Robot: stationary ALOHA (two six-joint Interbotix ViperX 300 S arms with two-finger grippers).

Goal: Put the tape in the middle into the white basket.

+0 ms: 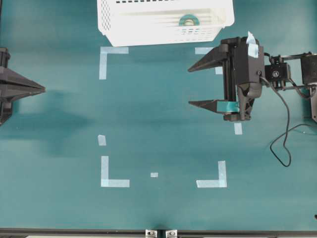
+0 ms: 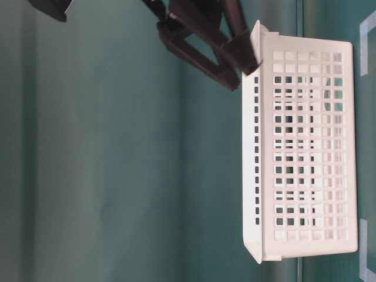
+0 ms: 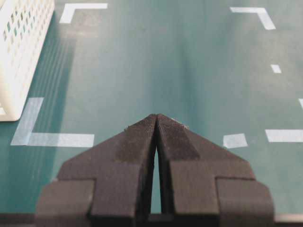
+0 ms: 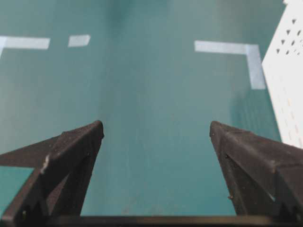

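The tape (image 1: 188, 21), a small teal ring with a pale core, lies inside the white basket (image 1: 148, 34) at the table's far edge, toward its right end. My right gripper (image 1: 190, 86) hovers just in front of the basket's right corner. It is open wide with nothing between its fingers, and only bare table shows between them in the right wrist view (image 4: 156, 128). At the far left my left gripper (image 1: 43, 89) is shut and empty, its tips pressed together (image 3: 156, 116). The basket's slotted wall shows in the table-level view (image 2: 305, 147); the tape shows there as a teal patch through the holes.
Pale tape corner marks (image 1: 113, 55) (image 1: 115, 182) (image 1: 213, 182) outline a square on the teal table, with small strips (image 1: 101, 140) (image 1: 154, 174) near its front. A black cable (image 1: 282, 129) loops beside the right arm. The basket's edge appears in both wrist views (image 3: 19, 52) (image 4: 289, 80).
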